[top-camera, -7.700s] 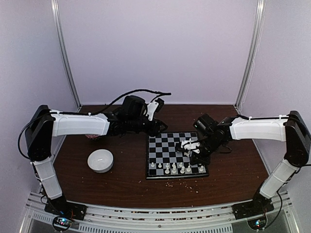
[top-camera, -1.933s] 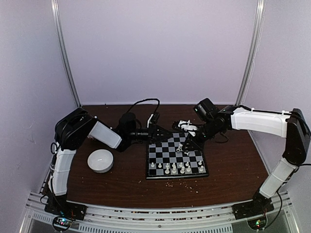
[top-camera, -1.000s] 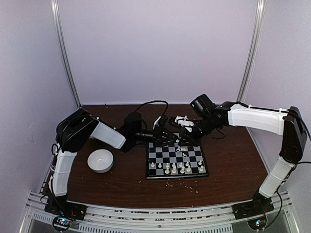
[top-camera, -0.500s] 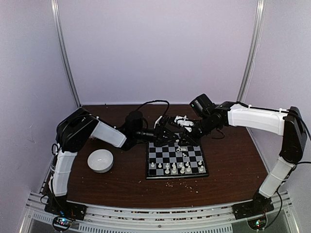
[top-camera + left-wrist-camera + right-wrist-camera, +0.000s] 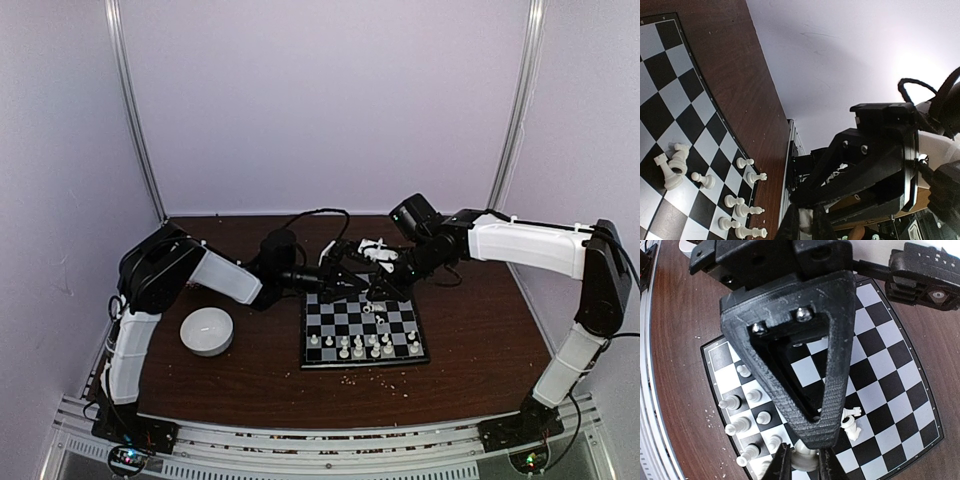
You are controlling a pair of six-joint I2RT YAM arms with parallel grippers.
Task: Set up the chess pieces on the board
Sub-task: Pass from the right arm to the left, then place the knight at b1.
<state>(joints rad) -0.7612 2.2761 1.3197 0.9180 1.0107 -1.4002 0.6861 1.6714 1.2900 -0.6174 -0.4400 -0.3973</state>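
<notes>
Dark wooden tabletop (image 5: 250, 385); checked black-and-grey chessboard (image 5: 900, 385) below the fingers (image 5: 781, 466). We log right gripper (image 5: 802, 464) and left gripper (image 5: 806, 226) apparently both pinching one white plastic chess piece (image 5: 801, 455); release right gently.

Soft, even light, its source unseen; weak shadows, slight grain. Beyond the left gripper (image 5: 805, 229) the pale lilac wall (image 5: 840, 50) burns out to white glare; the small white plastic chess piece (image 5: 805, 220) at its fingertips is blurred. Under the right gripper (image 5: 804, 466) the black-and-grey chequered board (image 5: 890, 340) bows at the edges
</notes>
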